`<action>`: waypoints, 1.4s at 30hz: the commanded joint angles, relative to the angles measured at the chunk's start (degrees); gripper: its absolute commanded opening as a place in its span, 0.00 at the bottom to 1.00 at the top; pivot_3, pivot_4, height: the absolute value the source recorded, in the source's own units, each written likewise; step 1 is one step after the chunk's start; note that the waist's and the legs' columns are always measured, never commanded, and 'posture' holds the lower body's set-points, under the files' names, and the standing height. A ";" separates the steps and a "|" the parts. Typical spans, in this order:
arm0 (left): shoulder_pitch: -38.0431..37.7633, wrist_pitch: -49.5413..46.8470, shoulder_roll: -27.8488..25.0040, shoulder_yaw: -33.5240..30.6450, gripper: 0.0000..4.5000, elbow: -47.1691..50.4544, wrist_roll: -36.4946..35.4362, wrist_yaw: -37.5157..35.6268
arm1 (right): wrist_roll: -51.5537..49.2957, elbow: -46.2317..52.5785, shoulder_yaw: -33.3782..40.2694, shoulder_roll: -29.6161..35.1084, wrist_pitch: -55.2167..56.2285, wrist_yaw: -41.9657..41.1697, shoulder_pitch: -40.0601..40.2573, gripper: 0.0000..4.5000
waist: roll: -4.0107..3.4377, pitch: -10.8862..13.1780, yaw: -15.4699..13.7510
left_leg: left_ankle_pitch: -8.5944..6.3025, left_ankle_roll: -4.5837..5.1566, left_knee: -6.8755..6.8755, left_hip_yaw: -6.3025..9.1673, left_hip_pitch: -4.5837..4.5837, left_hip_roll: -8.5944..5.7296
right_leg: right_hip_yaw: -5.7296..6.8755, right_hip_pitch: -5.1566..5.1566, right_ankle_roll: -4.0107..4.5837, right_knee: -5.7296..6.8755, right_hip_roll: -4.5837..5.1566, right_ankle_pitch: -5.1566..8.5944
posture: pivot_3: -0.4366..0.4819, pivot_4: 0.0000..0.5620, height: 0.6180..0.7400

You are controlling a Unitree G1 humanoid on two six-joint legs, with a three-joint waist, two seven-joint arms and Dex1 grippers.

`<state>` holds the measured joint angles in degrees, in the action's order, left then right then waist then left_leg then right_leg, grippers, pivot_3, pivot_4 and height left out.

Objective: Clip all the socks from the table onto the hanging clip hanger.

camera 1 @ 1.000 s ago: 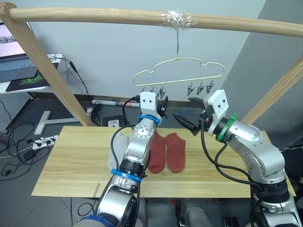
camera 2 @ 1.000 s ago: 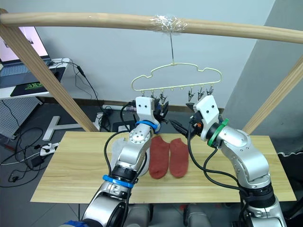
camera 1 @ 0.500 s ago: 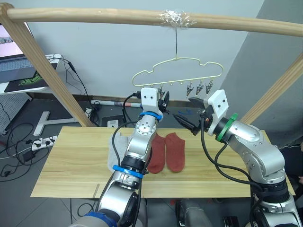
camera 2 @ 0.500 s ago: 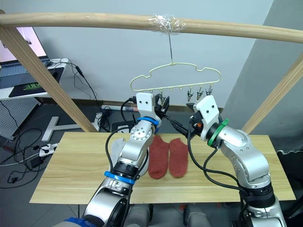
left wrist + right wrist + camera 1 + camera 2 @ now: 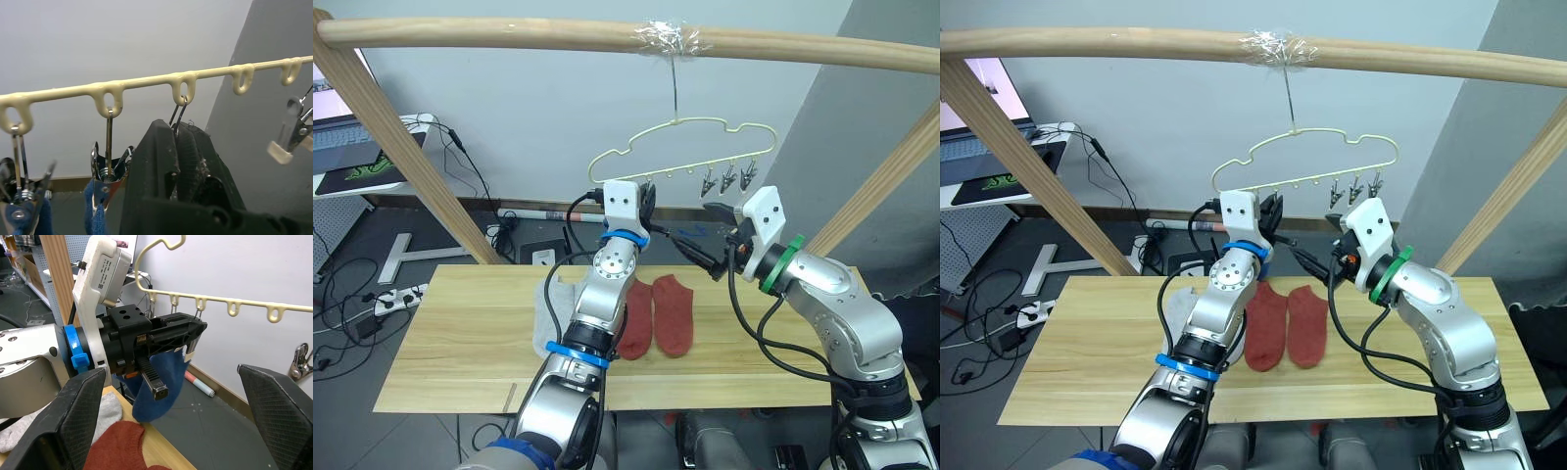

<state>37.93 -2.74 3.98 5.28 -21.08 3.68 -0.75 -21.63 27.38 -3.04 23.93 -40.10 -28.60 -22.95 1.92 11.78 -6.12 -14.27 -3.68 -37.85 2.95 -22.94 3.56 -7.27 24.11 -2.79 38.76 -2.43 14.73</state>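
Fingers of the left gripper (image 5: 178, 161) are pressed together high at the clip hanger (image 5: 680, 149), squeezing the wire handles of one metal clip (image 5: 178, 111); over the last second this gripper has risen only slightly to reach it. Just beside these fingers a blue sock (image 5: 159, 387) hangs long-axis vertical, toe down. The right gripper (image 5: 697, 253) waits beside it, fingers spread wide and empty. Judging from this, the next clipping is only starting. Well below, two rust red socks (image 5: 658, 313) lie lengthwise on the tabletop (image 5: 460, 333), cuffs pointing away from the robot, a grey sock (image 5: 548, 311) beside them.
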 commanded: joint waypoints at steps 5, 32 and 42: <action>-0.59 -2.96 -0.78 -0.21 0.00 6.10 -2.90 -4.81 | 2.39 0.96 -3.05 -1.27 0.45 2.43 2.16 1.00 | 0.00 0.00 0.01 | 0.00 0.00 0.01 0.01 0.00 0.00 | 0.01 0.00 -0.01 -0.01 0.00 0.01 | 0.73 0.31 1.00; -0.14 -37.74 -10.97 -8.72 0.00 22.64 -23.38 -17.16 | 19.97 -55.26 -12.47 -14.15 17.70 5.75 -0.29 0.79 | -0.08 0.06 0.06 | 0.00 -0.01 0.15 0.04 0.02 0.05 | 0.04 0.04 -0.01 -0.09 -0.02 0.05 | 0.85 0.32 1.00; 0.34 -39.80 -11.94 -9.43 0.00 21.38 -25.52 -19.36 | 22.31 -47.87 -14.34 -9.16 19.70 -1.19 6.82 0.00 | -0.09 0.06 0.09 | -0.01 -0.01 0.15 0.04 0.06 0.05 | 0.03 0.01 -0.02 -0.10 -0.02 0.06 | 0.84 0.33 1.00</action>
<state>37.87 -41.36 -7.74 -3.77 -0.27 -20.35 -19.41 -0.52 -21.12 -16.40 13.31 -20.13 -28.38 -18.68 1.84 11.83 -6.04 -14.27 -3.69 -37.71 3.00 -22.89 3.61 -7.23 24.12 -2.81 38.66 -2.45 14.79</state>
